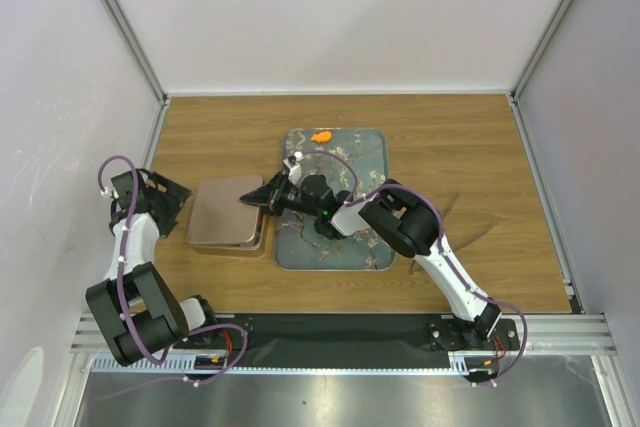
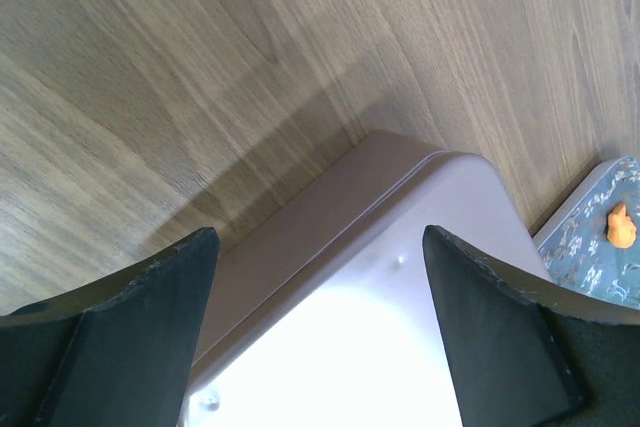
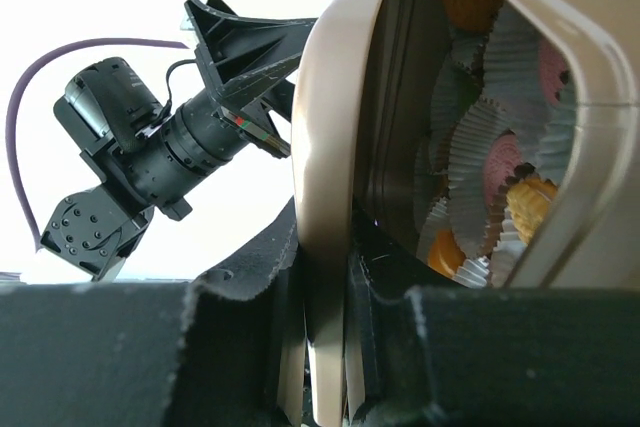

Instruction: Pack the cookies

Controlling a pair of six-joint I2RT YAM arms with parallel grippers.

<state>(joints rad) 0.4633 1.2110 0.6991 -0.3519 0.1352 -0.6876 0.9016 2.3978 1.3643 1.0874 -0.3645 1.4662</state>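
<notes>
**Lid edge pinched by right gripper beside the tray; one orange cookie left on the tray**

A wooden table [image 1: 470,147] is seen from above, and a grey floral tray [image 1: 365,147] is laid at its middle. A tan box [image 1: 235,244] is set just left of the tray; whether the two touch cannot be told. The box is covered by a flat tan lid [image 1: 225,209].

The right arm is stretched across the tray toward the box. The right gripper [image 1: 262,199] is placed at the lid's edge on the tray side. In the right wrist view that thin tan edge is clamped between the narrowed fingers [image 3: 230,347]. A gap is shown between the lid and the box rim.

The left gripper [image 1: 172,199] is held on the far side of the box from the tray. Its fingers [image 2: 150,337] are spread wide and nothing is gripped. A rounded corner of the lid is seen past them.

Through the gap, fluted paper cups [image 3: 470,157] are seen packed inside the box. Cookies [image 3: 500,162] in pink and orange are nested in the cups; their number cannot be counted.

One irregular orange cookie [image 1: 321,135] is lying on the tray, near its far edge and well apart from the box.
</notes>
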